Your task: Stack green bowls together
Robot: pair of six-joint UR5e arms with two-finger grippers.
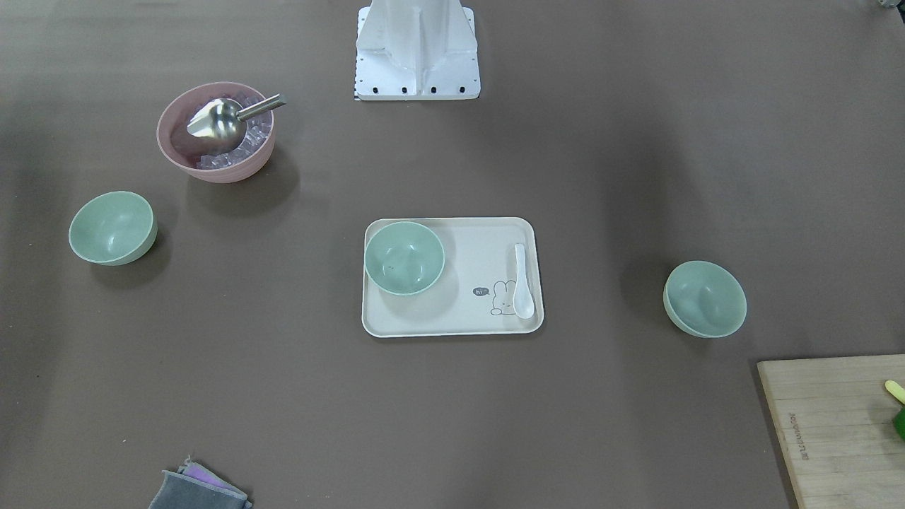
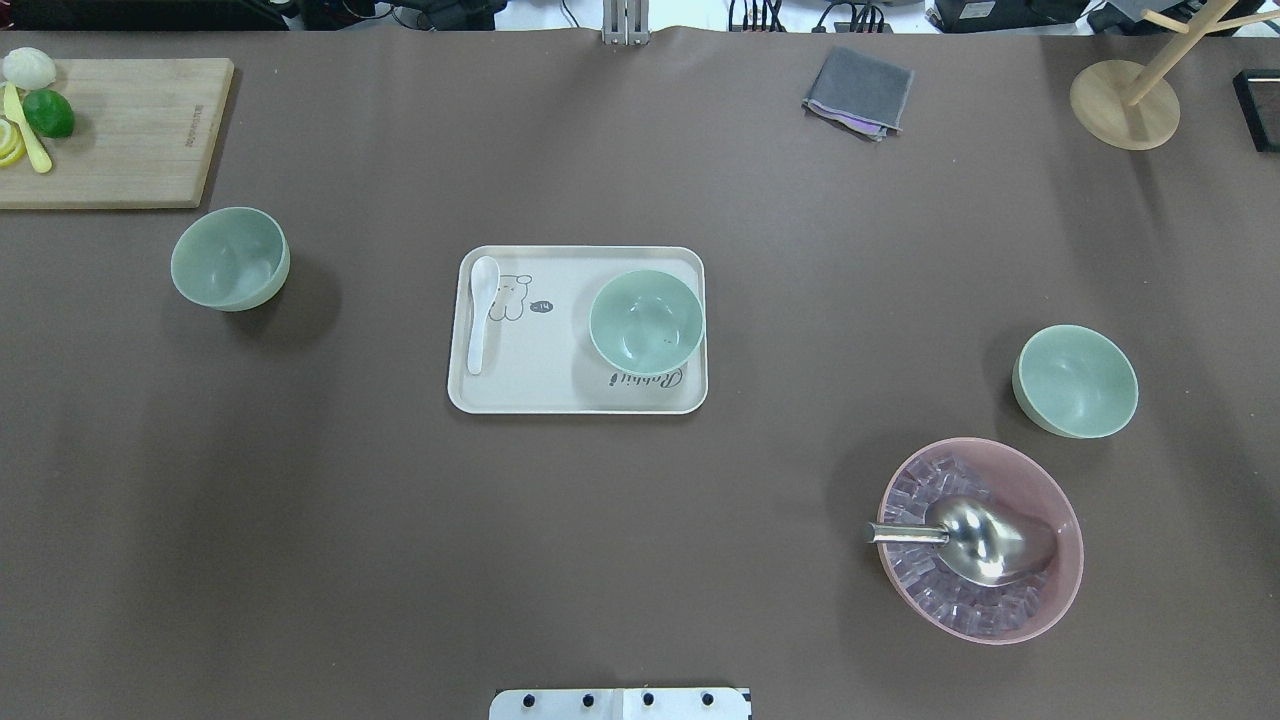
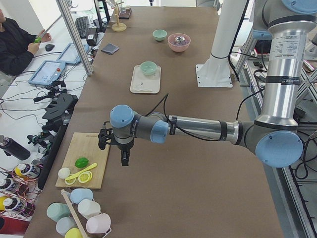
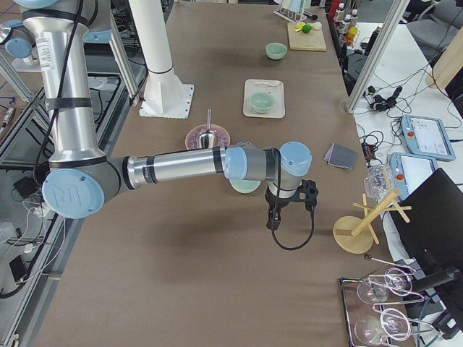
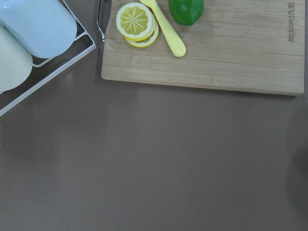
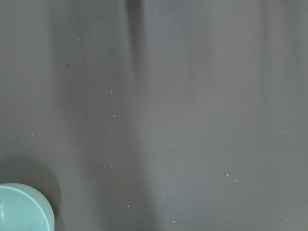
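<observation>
Three pale green bowls stand apart and upright. One (image 2: 229,258) is on the table's left by the cutting board. One (image 2: 645,322) sits on the cream tray (image 2: 560,395) in the middle. One (image 2: 1075,381) is on the right, just beyond the pink bowl; its rim shows in the right wrist view (image 6: 21,209). Neither gripper shows in the overhead or front views. My left gripper (image 3: 123,161) hangs over the table beside the cutting board. My right gripper (image 4: 273,220) hangs over bare table near the right bowl. I cannot tell whether either is open or shut.
A pink bowl (image 2: 980,540) with ice and a metal scoop stands at the front right. A white spoon (image 2: 481,312) lies on the tray. A wooden cutting board (image 2: 110,130) with lime and lemon is far left, a grey cloth (image 2: 858,90) at the back, a wooden stand (image 2: 1125,100) far right.
</observation>
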